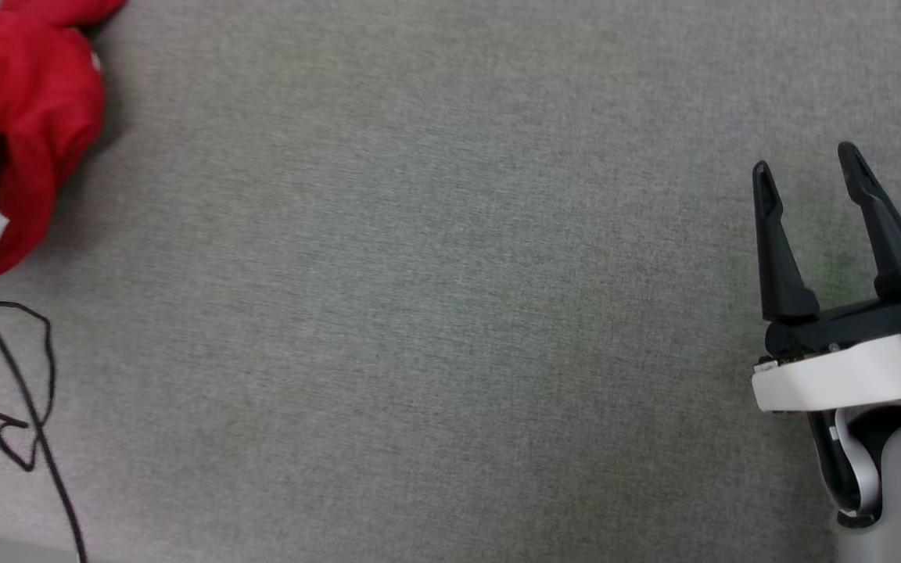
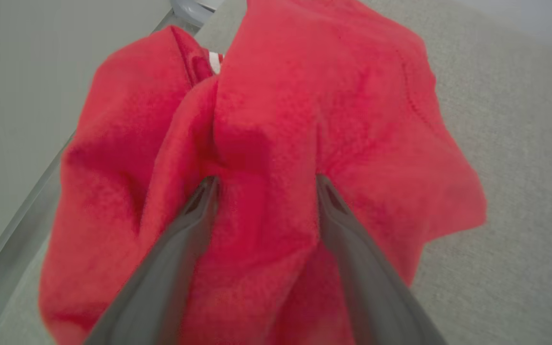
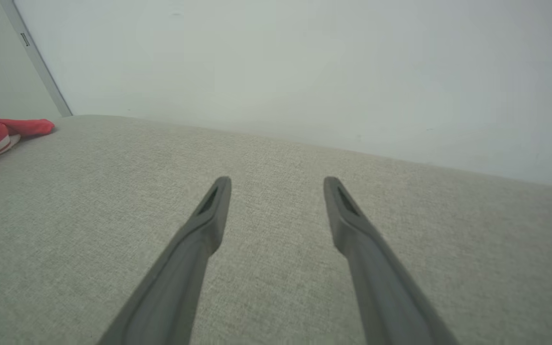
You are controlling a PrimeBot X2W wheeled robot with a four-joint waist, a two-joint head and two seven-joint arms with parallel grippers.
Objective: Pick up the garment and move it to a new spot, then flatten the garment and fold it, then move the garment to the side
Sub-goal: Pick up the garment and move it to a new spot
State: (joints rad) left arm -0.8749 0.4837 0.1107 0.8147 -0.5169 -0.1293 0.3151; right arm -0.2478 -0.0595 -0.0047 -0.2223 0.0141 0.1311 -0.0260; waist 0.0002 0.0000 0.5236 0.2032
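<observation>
The garment (image 1: 24,109) is a red, soft-napped shirt bunched into a crumpled heap with deep folds. It lies at the far left edge of the grey fabric surface (image 1: 450,313). A sliver of white trim peeks from a fold, and a ridge of cloth bulges between the left gripper's (image 2: 266,184) spread fingers.

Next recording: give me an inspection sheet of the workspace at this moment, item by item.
Surface: grey fabric surface, flat, mostly bare.
Job's things: garment, red, bunched up at the far left of the head view, not yet flattened or folded.
Clutter: nothing seen.
Grippers: left gripper pushed into the garment, jaws apart with fabric between them; right gripper over bare surface, jaws apart, holding nothing.
Cables: black cable looping loosely at the left, below the garment in the head view.
Surroundings: pale wall behind the surface.
</observation>
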